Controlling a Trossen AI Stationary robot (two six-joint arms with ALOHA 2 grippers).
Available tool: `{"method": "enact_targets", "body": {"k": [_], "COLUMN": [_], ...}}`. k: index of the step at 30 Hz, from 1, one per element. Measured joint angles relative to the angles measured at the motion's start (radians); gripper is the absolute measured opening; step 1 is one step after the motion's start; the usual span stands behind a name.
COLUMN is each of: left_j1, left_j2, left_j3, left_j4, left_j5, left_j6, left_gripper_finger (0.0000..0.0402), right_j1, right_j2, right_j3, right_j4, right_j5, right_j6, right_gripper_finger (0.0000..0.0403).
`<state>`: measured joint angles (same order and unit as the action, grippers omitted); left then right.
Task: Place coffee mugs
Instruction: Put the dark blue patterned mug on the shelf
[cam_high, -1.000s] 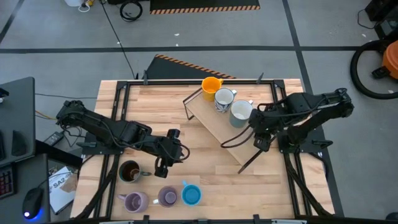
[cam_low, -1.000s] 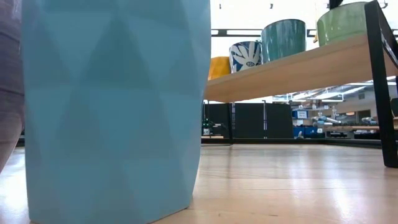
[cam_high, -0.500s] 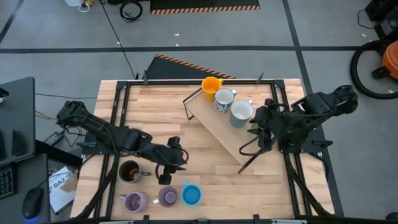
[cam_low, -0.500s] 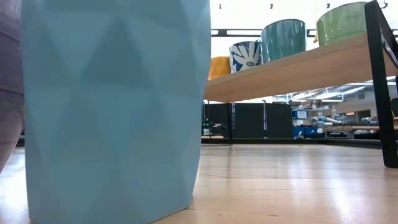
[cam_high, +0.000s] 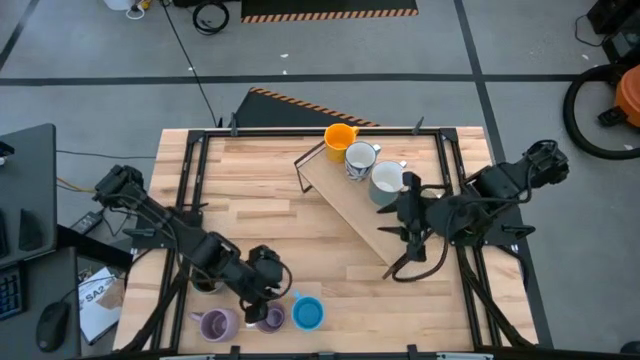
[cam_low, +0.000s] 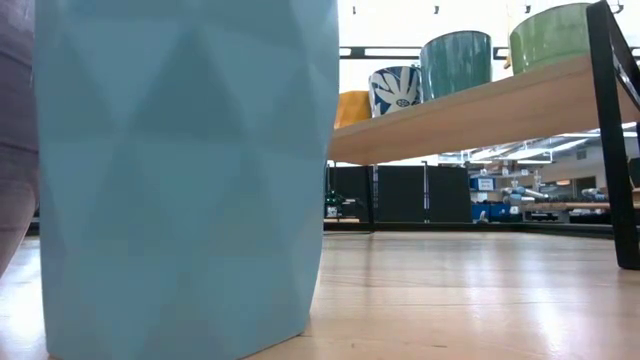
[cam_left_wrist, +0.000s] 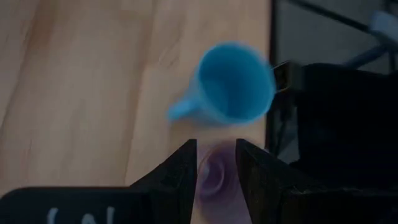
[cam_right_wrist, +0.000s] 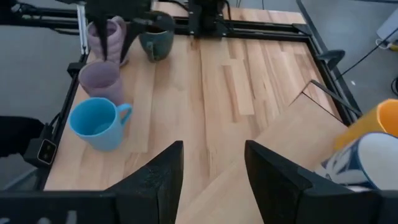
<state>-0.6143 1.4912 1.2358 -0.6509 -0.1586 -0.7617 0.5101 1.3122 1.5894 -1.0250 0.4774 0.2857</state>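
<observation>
Near the table's front edge stand a blue mug (cam_high: 308, 313), a purple mug (cam_high: 271, 319) beside it, and another purple mug (cam_high: 215, 323) farther left. A dark green mug (cam_right_wrist: 155, 40) stands behind them. My left gripper (cam_left_wrist: 213, 167) hangs open above the purple mug (cam_left_wrist: 213, 175) next to the blue mug (cam_left_wrist: 233, 84); the mug shows in the gap between its fingers, apart from them. On the slanted wooden shelf (cam_high: 350, 200) stand an orange mug (cam_high: 340, 137), a white patterned mug (cam_high: 360, 160), a pale mug (cam_high: 388, 182) and a green mug (cam_low: 555, 35). My right gripper (cam_right_wrist: 211, 167) is open and empty over the shelf's right end.
The shelf's dark metal legs (cam_high: 400, 265) reach onto the table's middle right. A black frame (cam_high: 190, 200) runs along the table's left and right sides. Bare wood (cam_high: 320, 255) lies between the front mugs and the shelf.
My left gripper has gone toward the table's near edge and down, rolling as it went, and now hangs over the purple mug beside the blue one. My right gripper has turned and tipped up above the shelf's right end. No mug has moved.
</observation>
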Motion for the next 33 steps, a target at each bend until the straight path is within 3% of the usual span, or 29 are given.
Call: {"method": "enact_targets", "body": {"k": [17, 25, 33], "left_j1": [0.003, -0.030, -0.091], "left_j2": [-0.001, -0.001, -0.001], "left_j3": [0.000, 0.000, 0.000], "left_j4": [-0.500, -0.604, -0.716], "left_j5": [0.060, 0.121, 0.099], "left_j6": [-0.764, -0.993, -1.204], "left_gripper_finger": [0.0116, 0.0116, 0.0116], "right_j1": [0.049, 0.060, 0.060], "right_j2": [0.044, 0.044, 0.044], "right_j3": [-0.001, -0.001, -0.034], "right_j4": [-0.007, -0.021, -0.012], "right_j5": [0.008, 0.000, 0.000], "right_j6": [-0.045, -0.079, -0.142], "right_gripper_finger": [0.0176, 0.0176, 0.0176]}}
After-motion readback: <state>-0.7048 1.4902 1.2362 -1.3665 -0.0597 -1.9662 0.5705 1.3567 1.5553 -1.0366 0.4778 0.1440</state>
